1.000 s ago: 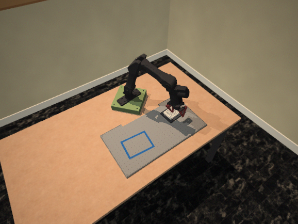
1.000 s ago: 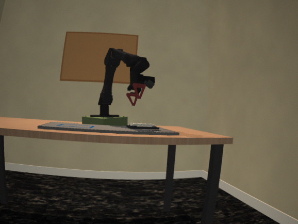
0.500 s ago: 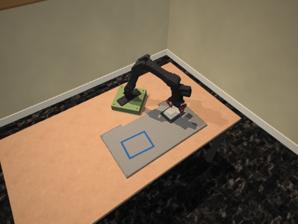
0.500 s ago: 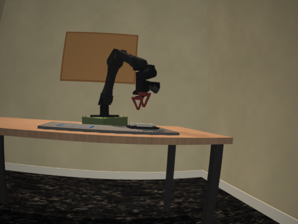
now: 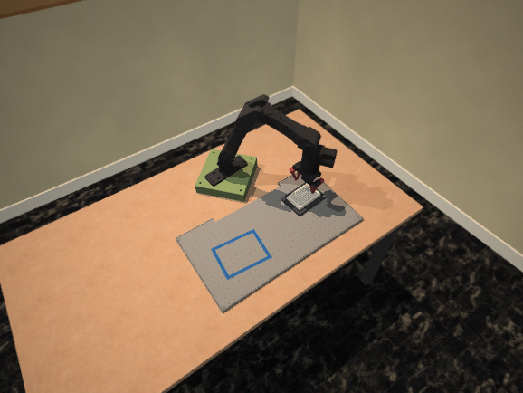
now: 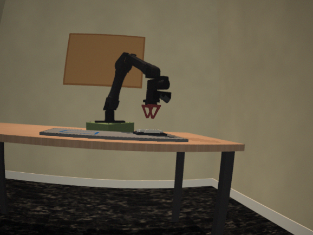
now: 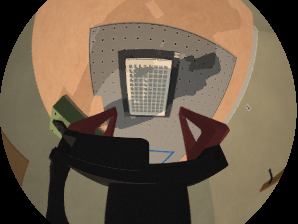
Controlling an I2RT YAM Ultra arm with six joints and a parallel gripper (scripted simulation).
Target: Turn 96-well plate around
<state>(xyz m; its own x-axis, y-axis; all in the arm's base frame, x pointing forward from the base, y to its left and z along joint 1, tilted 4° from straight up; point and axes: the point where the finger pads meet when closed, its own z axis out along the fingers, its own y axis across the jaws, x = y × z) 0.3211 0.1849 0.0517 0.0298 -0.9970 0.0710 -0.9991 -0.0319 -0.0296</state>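
Note:
The white 96-well plate (image 5: 305,196) lies flat in the black plate nest N1 (image 5: 302,202) at the right part of the grey deck. It also shows in the wrist view (image 7: 148,84), and low on the deck in the exterior view (image 6: 149,131). My gripper (image 5: 307,177) with red fingers is open and empty. It hangs straight above the plate, well clear of it, as the side view shows (image 6: 150,111). In the wrist view the fingers stand wide apart on either side of the plate's near end. The cut corner is too small to make out.
The blue taped outline B1 (image 5: 242,253) lies on the left part of the grey deck (image 5: 267,235). The arm's green base block (image 5: 227,176) stands behind the deck. The table's right edge runs close past the deck.

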